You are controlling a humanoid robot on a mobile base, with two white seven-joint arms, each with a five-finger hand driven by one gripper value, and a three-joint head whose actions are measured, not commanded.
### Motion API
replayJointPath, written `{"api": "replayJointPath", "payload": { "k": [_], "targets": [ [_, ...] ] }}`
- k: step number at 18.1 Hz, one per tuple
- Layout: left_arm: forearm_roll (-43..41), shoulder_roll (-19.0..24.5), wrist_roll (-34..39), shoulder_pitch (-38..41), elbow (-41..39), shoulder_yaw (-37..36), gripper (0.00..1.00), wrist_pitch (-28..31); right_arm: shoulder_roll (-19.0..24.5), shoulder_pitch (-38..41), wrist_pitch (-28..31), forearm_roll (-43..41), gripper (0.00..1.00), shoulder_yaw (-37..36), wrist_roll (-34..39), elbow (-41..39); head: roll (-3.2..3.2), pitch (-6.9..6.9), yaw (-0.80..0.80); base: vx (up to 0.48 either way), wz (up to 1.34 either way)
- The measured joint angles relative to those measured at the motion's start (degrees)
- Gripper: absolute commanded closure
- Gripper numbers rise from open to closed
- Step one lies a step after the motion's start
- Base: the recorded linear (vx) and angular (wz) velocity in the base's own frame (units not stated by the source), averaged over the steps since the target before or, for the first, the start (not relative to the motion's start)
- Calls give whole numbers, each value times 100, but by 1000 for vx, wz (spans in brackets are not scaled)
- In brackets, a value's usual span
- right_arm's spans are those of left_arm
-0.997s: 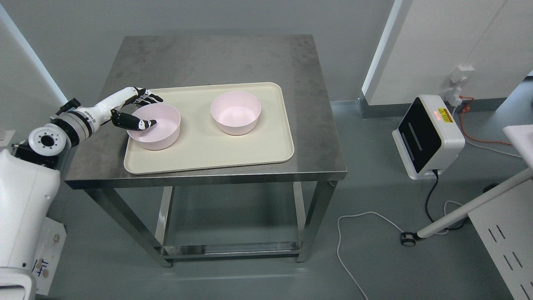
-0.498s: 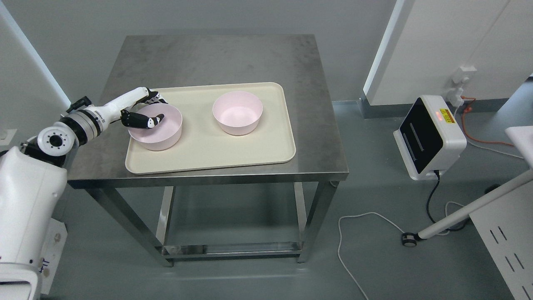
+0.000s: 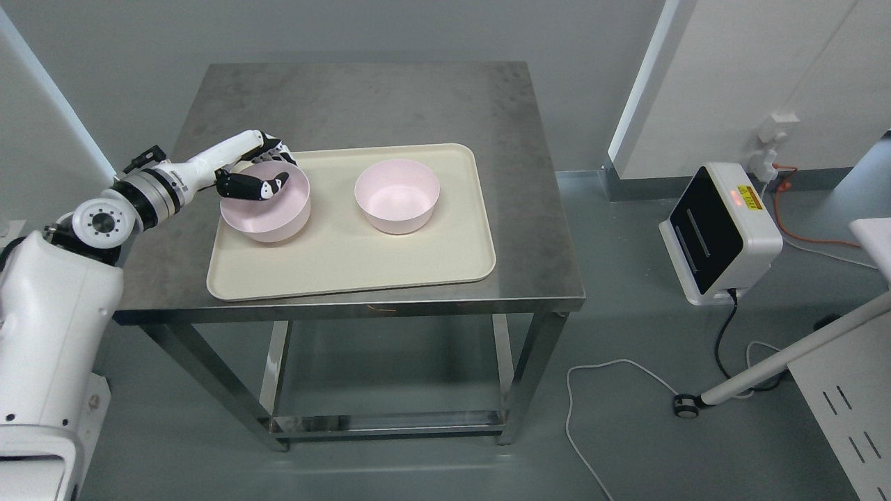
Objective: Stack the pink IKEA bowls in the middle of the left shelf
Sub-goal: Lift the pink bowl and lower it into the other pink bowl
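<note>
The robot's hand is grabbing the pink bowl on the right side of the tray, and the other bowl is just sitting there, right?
Not quite. In the head view the left hand grips the left pink bowl on the tray; the right pink bowl just sits there.

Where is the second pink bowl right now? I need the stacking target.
In the head view, the free pink bowl sits upright on the right half of the cream tray, right of the bowl held by the left hand.

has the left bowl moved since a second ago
Yes. The left bowl, gripped by the left hand, has shifted right, narrowing its gap to the right bowl on the tray.
</note>
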Motion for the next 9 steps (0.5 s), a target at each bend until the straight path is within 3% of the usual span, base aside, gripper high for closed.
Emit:
{"api": "replayJointPath", "payload": {
  "k": [5, 9],
  "targets": [
    [23, -333, -529, -364, -275, 199, 99, 341, 0, 0, -1, 0, 0, 0, -2, 0, 0, 0, 0, 4, 3],
    [-29, -959, -724, -502, -658, -98, 99, 574, 0, 1, -3, 0, 0, 0, -26, 0, 0, 0, 0, 0, 0]
  ]
}}
